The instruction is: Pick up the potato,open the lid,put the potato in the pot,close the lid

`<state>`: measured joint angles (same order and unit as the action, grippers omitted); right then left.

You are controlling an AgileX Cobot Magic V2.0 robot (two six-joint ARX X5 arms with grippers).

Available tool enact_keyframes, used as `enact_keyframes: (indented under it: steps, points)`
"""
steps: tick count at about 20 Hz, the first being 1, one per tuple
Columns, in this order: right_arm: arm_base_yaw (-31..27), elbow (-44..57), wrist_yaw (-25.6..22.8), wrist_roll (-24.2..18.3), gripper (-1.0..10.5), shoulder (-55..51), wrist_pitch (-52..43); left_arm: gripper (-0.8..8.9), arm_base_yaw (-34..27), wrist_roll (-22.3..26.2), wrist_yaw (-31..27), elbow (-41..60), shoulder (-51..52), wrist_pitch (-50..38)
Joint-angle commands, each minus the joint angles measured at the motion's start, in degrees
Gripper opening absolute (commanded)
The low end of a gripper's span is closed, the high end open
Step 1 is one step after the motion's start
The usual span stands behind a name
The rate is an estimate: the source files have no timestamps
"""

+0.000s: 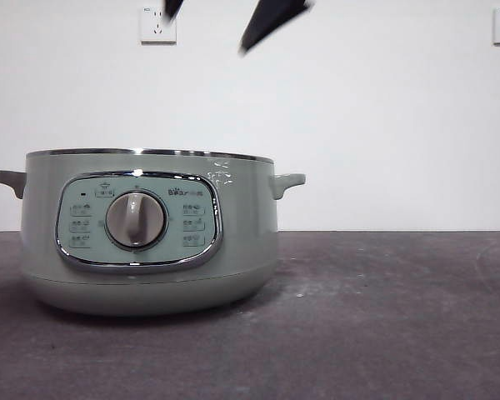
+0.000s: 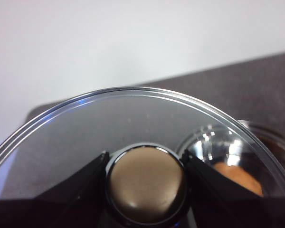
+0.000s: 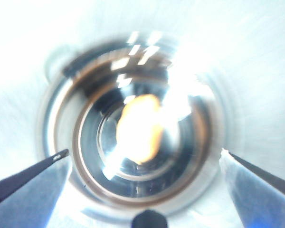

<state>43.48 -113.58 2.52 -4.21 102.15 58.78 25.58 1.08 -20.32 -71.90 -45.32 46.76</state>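
Note:
The pale green pot (image 1: 150, 233) stands on the table at the left with no lid on it. The potato (image 3: 140, 126) lies inside the pot (image 3: 52, 123), seen blurred from above. My right gripper (image 3: 145, 152) is open and empty above the pot's mouth. My left gripper (image 2: 145, 159) is shut on the knob (image 2: 146, 185) of the glass lid (image 2: 133, 109) and holds it off the pot, beside it. The potato (image 2: 240, 178) shows through the glass. The lid is out of the front view. Two black arm tips (image 1: 271, 21) show at the top there.
The dark grey table (image 1: 383, 317) stretches to the right of the pot. A white wall with two sockets (image 1: 157, 25) stands behind.

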Motion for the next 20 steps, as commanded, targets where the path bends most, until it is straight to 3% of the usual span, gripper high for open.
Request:
enact_keyframes:
  steps: [1, 3, 8, 10, 16, 20]
  points:
    - [-1.09, -0.09, -0.04, 2.60, 5.9, -6.49, 0.42, -0.08, -0.04, 0.66, 3.48, -0.70, -5.35, -4.17]
    - [-1.42, -0.09, -0.11, 4.22, 5.9, -11.91, 0.57, -0.08, -0.04, 0.63, 9.77, -0.70, -11.47, -7.04]
    - [-1.42, -0.09, -0.13, 4.39, 5.9, -20.87, 1.55, -0.08, 0.02, -0.55, 19.45, -0.70, -24.35, -15.19]
    - [-1.42, -0.09, -0.20, 4.79, 5.9, -23.17, 2.95, -0.08, 0.09, -1.53, 20.92, -0.70, -27.98, -17.66]
    - [-1.42, -0.09, -7.19, 4.79, 5.9, -25.46, 6.95, -0.08, 0.44, -3.15, 22.49, -0.70, -33.27, -22.58]
    - [-1.42, -0.09, -7.48, 4.79, 5.9, -25.51, 9.07, -0.08, 1.01, -4.44, 23.37, -0.70, -35.56, -23.23]
